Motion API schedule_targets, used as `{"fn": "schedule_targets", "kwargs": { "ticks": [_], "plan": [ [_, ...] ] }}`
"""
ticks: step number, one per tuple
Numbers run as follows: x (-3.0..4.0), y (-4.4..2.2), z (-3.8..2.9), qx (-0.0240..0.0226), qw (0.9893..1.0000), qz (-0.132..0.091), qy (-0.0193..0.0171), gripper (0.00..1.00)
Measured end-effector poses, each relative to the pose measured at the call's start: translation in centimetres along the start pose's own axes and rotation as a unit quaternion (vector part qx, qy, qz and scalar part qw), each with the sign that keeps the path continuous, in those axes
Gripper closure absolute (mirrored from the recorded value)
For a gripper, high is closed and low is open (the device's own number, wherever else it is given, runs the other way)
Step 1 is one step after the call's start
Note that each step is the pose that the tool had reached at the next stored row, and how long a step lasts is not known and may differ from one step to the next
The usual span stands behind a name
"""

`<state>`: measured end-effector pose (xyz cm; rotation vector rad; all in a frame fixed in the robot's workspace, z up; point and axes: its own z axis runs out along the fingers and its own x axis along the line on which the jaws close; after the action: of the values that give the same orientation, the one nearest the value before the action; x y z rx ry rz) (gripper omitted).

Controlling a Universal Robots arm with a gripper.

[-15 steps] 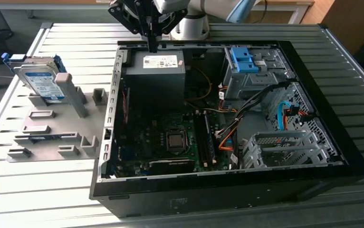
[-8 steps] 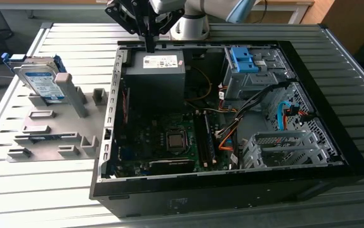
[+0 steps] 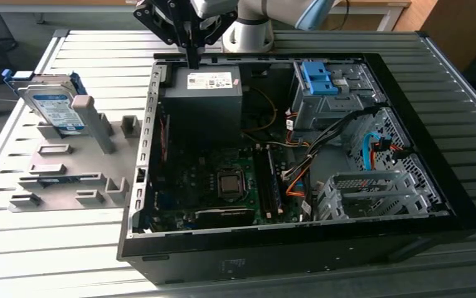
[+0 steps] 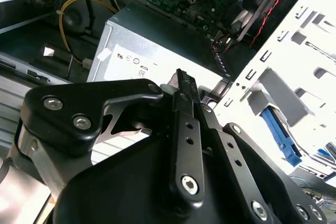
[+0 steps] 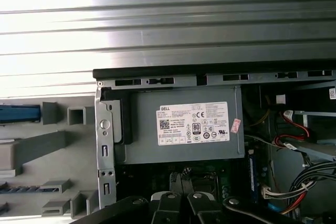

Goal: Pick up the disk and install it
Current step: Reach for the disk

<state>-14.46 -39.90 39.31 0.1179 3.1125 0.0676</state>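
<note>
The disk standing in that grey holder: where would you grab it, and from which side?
Probably across its two flat faces near the top edge, coming down from above: the disk stands upright in the grey holder, its upper part exposed.

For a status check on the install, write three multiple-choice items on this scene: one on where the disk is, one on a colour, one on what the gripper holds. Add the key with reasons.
1. Where is the disk?
A. In the grey fixture at the exterior view's left
B. In the gripper
C. In a drive bay of the case

2. What colour are the disk's side rails?
A. Red
B. Yellow
C. Blue

3. What does the gripper hold?
A. The disk
B. Nothing
C. A cable

Key: 1 A, the disk stands on edge in the fixture, outside the case; 2 C, blue shows along its edges; 3 B, the gripper hangs empty over the grey box inside the case.
</note>
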Motion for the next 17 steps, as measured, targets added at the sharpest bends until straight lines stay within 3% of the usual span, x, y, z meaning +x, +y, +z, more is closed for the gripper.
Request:
{"fn": "schedule_targets", "kwargs": {
  "ticks": [17],
  "plan": [
    [1.03, -0.08, 0.02, 0.0, 1.0, 0.0, 0.0, 0.89]
  ]
}}
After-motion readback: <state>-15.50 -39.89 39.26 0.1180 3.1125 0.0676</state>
